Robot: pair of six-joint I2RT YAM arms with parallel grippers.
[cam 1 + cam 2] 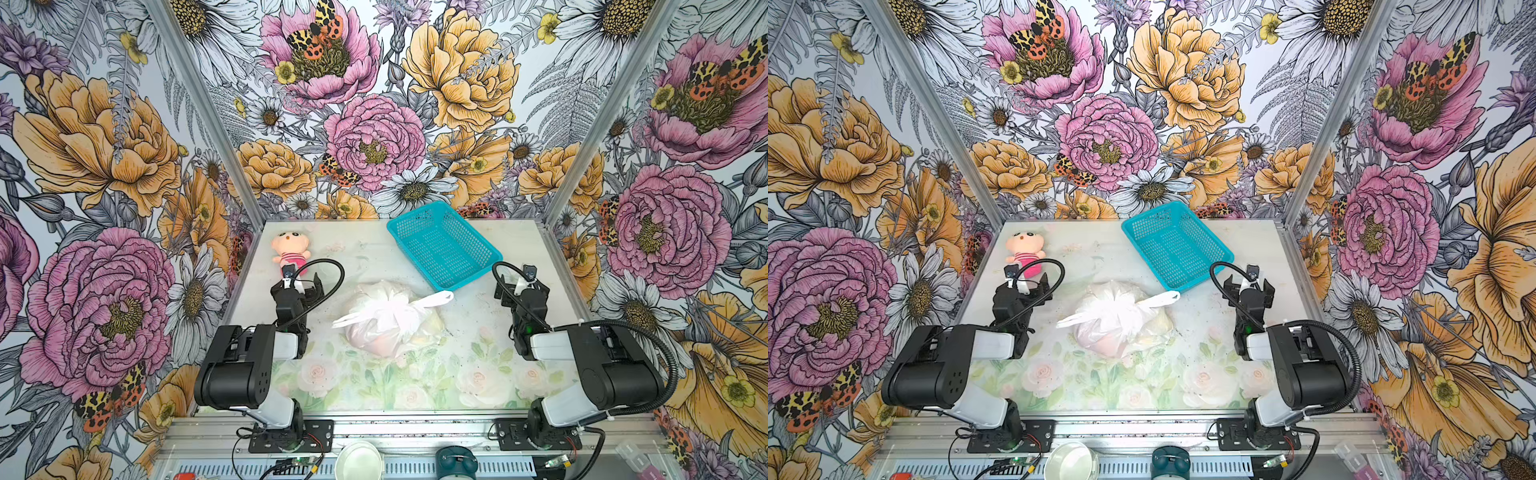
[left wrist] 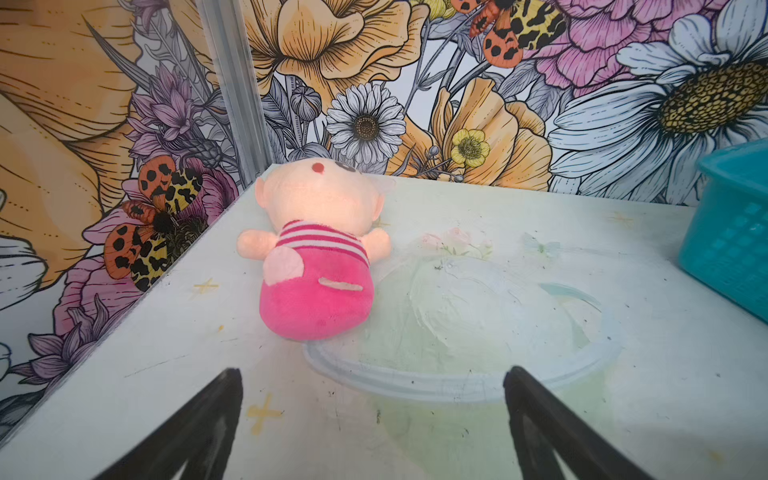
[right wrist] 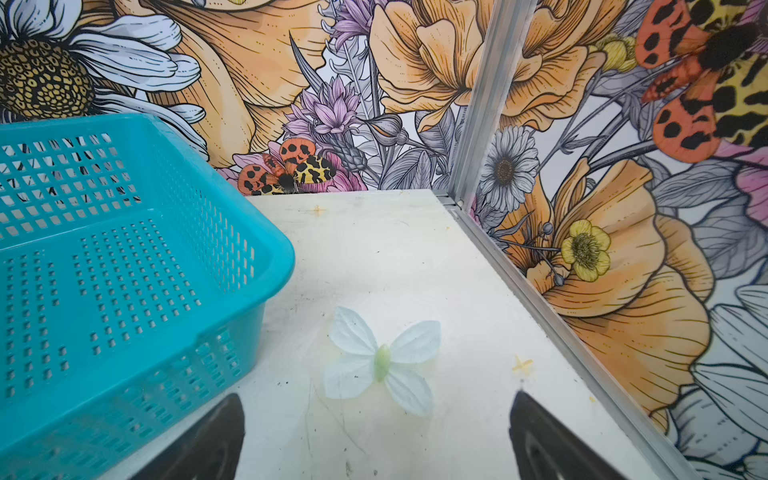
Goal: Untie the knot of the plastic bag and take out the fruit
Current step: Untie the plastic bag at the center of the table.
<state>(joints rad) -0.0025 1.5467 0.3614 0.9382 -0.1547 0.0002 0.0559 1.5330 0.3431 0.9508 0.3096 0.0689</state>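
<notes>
Because the thin, crinkly, translucent white plastic bag [image 1: 388,332] is only film pulled over a lumpy load, it will likely slip, crumple and give under any squeeze, so its body looks a poor place to grip. It sits at the centre of both top views on the pale, flower-printed table [image 1: 478,374], between the two arms and touching neither.

The knot [image 1: 392,309], a bunched twist of the bag's handles, crowns the bundle. Two flat strap ends [image 1: 349,319] stick out of it, one toward the left of the frame and one toward the upper right, ending just beside the teal perforated plastic basket [image 1: 494,251]. Those straps look like the best holds, being flat, thin and free of the load.

The fruit [image 1: 374,347] shows only as soft pink and yellow blurs through the film. Rounded and probably light, it may roll once loose.

The left gripper [image 2: 372,370] has its black jaws wide apart over bare table, near the pink plush doll in a striped top [image 2: 316,266]. The right gripper [image 3: 377,395] is likewise spread, holding nothing, beside the basket.
</notes>
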